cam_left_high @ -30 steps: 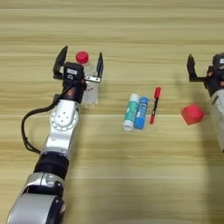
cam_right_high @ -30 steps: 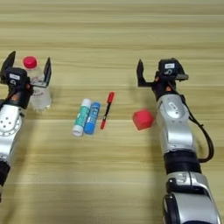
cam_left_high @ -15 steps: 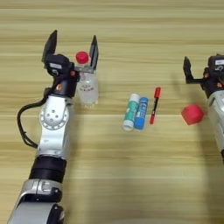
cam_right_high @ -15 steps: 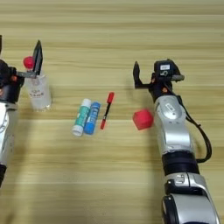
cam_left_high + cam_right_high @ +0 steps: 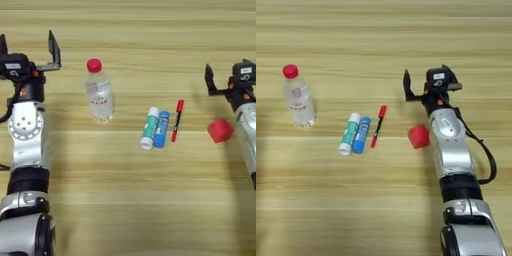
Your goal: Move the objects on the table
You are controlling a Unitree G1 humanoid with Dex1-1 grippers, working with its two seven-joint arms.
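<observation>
your left gripper (image 5: 27, 47) stood at the table's (image 5: 130, 200) left edge, fingers spread wide on nothing, forearm running straight up from below. the bottle (image 5: 99, 91) stood upright just right of it, apart, its label unreadable. your right gripper (image 5: 423, 82) sat fingers apart just behind the cube (image 5: 418, 136). two tubes (image 5: 154, 128) and the marker (image 5: 176, 120) lay between.

Left gripper (image 5: 27, 45) raised at the far left, fingers spread wide apart, holding nothing; right gripper (image 5: 426, 82) at the right, one finger visible, arm extended forward.
</observation>
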